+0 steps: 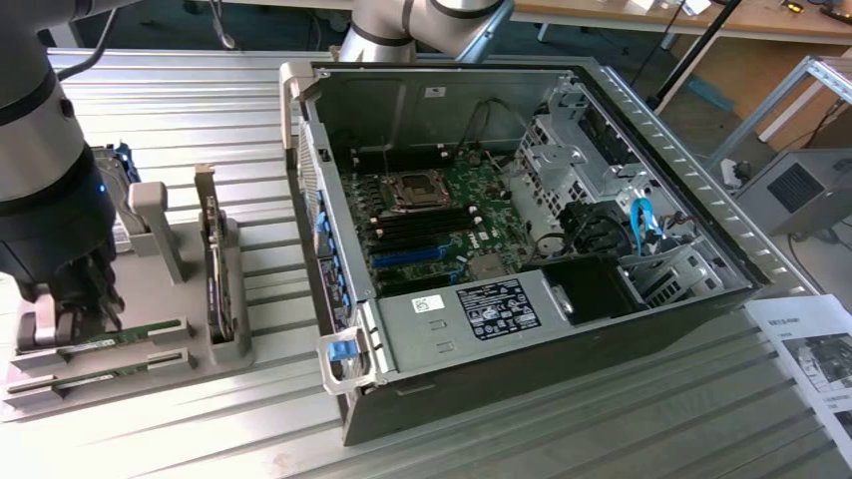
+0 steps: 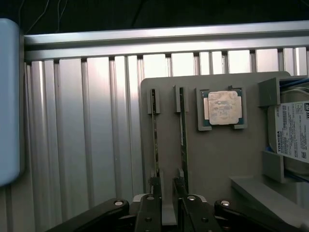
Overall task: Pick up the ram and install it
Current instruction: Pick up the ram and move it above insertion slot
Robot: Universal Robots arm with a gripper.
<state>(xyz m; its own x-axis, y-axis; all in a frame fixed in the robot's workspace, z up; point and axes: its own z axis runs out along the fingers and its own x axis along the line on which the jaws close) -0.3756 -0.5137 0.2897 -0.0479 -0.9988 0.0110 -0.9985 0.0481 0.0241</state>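
wrist view: the gripper (image 2: 167, 189) hangs low over one end of the grey holder tray (image 2: 217, 159). its two fingers are parted by a narrow gap that shows bare tray, and they pinch nothing. the first ram stick (image 2: 154, 140) and the second ram stick (image 2: 183, 140) stand on edge in neighbouring slots, each one's end meeting a fingertip. a cpu (image 2: 223, 107) and a hard drive (image 2: 295, 133) sit further along the tray. in the exterior view, the open computer case (image 1: 386, 95) stands to the tray's right.
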